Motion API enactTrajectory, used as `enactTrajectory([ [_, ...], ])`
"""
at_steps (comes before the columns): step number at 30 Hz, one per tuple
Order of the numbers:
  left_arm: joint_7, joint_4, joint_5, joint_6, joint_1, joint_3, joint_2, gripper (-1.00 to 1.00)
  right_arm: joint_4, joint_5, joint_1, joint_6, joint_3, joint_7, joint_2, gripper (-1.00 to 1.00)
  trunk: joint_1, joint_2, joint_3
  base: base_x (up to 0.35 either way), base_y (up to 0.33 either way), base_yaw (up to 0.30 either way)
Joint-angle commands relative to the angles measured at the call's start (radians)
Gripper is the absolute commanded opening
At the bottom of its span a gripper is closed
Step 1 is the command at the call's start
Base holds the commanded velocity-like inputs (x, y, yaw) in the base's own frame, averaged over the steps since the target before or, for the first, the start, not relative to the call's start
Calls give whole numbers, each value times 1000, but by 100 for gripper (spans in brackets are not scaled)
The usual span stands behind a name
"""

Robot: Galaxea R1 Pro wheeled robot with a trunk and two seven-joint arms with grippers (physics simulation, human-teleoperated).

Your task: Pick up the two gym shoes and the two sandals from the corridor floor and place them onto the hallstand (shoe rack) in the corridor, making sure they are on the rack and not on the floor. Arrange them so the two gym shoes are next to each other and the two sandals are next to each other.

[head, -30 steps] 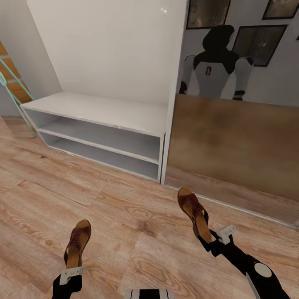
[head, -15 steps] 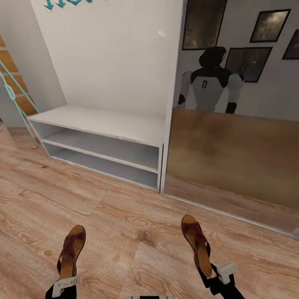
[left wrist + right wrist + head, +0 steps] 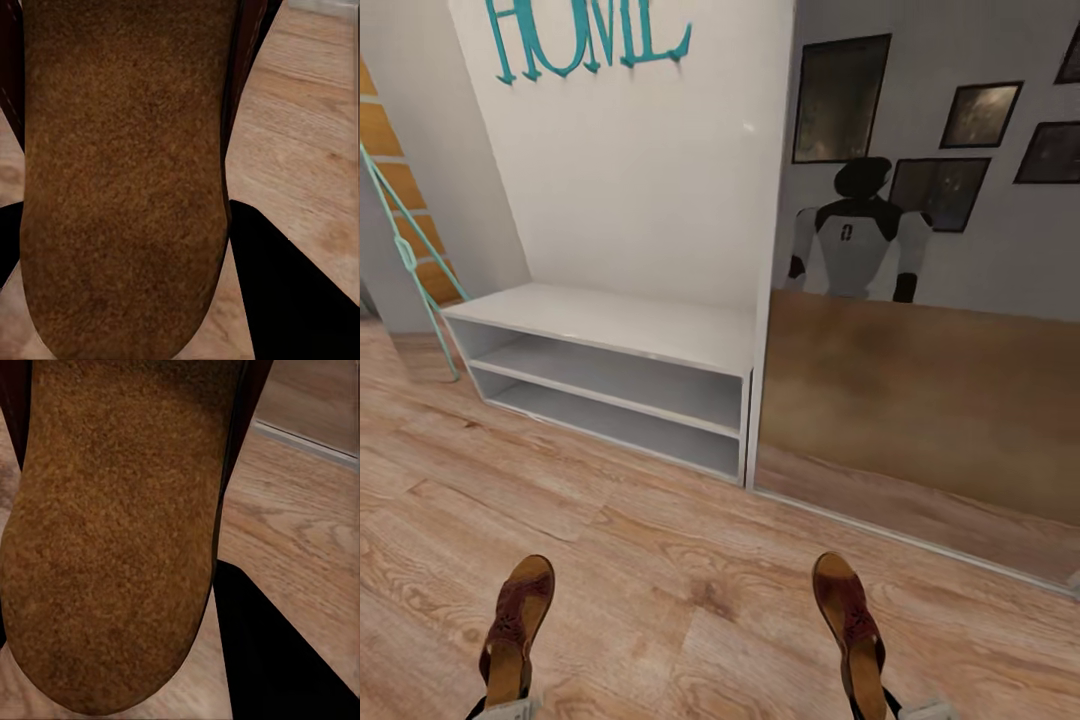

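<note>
Two dark reddish-brown sandals hang over the corridor floor [image 3: 690, 590], toes pointing away from me. My left gripper [image 3: 503, 708] is shut on the heel of the left sandal [image 3: 515, 630]. The right gripper [image 3: 905, 708] is shut on the heel of the right sandal [image 3: 850, 625]. In the left wrist view the tan insole of a sandal [image 3: 124, 172] lies between black fingers [image 3: 300, 300]. The right wrist view has the other sandal's insole [image 3: 120, 525] beside a black finger [image 3: 277, 660]. The gym shoes are out of view.
The hallstand, a plain low white two-shelf bench [image 3: 610, 330], stands ahead against a white panel with teal "HOME" letters [image 3: 585, 35]. A tall mirror [image 3: 920, 300] to its right reflects me. A teal rail [image 3: 405, 250] leans at the far left.
The head camera has tilted up, bringing the HOME letters into view and sliding the bench, the sandals and both grippers down the picture. Both sandals stay held.
</note>
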Motion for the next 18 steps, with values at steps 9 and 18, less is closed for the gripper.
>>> enactTrajectory([
  [9,-10,-7,1,-13,8,6,-2,-100,8,7,0,-7,-8,5,6,-100,-4,2,48,0,0,0],
  [18,-9,-7,1,-14,8,7,-2,-100,10,7,0,-7,-8,5,6,-100,-18,23,95,0,0,0],
])
